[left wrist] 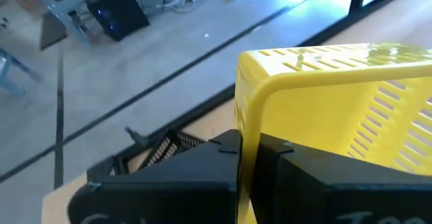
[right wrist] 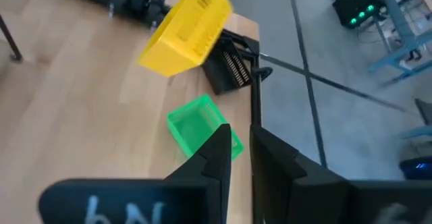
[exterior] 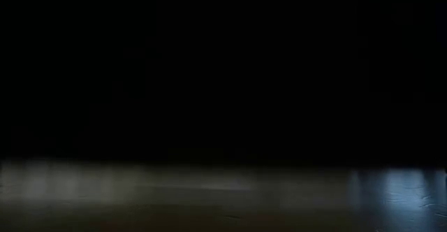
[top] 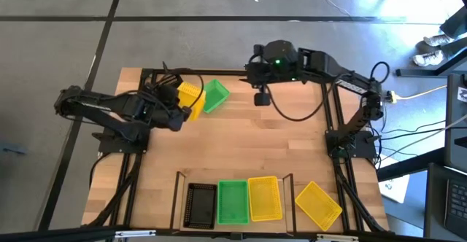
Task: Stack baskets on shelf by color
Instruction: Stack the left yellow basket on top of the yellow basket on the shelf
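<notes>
At the far left of the surface (top: 241, 147), the left gripper (top: 177, 118) has its fingers (left wrist: 202, 163) clamped on the wall of a lifted yellow basket (top: 191, 98). Just right of it a green basket (top: 216, 95) lies tilted on the wood. Farther right, the right gripper (top: 261, 98) hovers at the far edge with its fingers (right wrist: 212, 153) slightly apart, holding nothing. On the shelf (top: 177, 198) at the near edge stand a black basket (top: 201, 205), a second green basket (top: 233, 201) and another yellow basket (top: 264, 197), side by side; a loose yellow basket (top: 318, 204) lies rightmost.
</notes>
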You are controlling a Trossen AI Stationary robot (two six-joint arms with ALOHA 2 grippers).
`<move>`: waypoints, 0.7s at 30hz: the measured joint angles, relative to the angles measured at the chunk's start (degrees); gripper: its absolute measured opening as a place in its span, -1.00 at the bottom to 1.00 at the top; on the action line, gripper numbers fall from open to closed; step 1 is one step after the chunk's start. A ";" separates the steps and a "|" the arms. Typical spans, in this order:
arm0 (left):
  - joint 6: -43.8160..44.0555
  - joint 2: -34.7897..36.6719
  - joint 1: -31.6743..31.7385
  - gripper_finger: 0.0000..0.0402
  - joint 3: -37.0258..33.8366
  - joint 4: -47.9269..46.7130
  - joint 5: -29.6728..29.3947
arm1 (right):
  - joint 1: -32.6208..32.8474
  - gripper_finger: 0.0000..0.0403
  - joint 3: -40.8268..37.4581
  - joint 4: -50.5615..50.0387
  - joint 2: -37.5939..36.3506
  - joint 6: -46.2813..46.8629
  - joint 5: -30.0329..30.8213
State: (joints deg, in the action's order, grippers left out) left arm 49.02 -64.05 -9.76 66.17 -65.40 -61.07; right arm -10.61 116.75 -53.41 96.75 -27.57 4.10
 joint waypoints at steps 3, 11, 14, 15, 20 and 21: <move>-3.02 0.00 1.19 -1.00 0.00 2.76 -0.93 | 0.86 -0.73 0.00 1.31 1.55 -1.93 0.07; -8.45 0.00 5.36 -1.00 0.00 10.21 -1.37 | 4.04 -0.73 0.00 6.97 4.23 -4.21 6.75; -9.14 0.00 6.51 -1.00 0.00 11.77 -1.37 | 5.22 -0.73 0.00 9.52 5.09 -4.23 8.92; -9.18 0.00 6.87 -1.00 0.00 11.86 -1.36 | 5.56 -0.73 0.00 10.04 5.42 -4.24 9.01; -9.19 0.02 8.71 -1.00 0.00 12.11 -1.36 | 7.30 -0.73 0.03 14.78 6.71 -3.41 9.36; -9.18 0.02 9.08 -1.00 0.00 12.21 -1.34 | 7.66 -0.73 0.04 15.28 6.80 -2.91 10.37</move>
State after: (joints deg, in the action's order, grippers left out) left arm 39.84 -64.03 -0.68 66.17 -53.19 -62.41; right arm -2.95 116.79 -38.13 103.55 -30.48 14.47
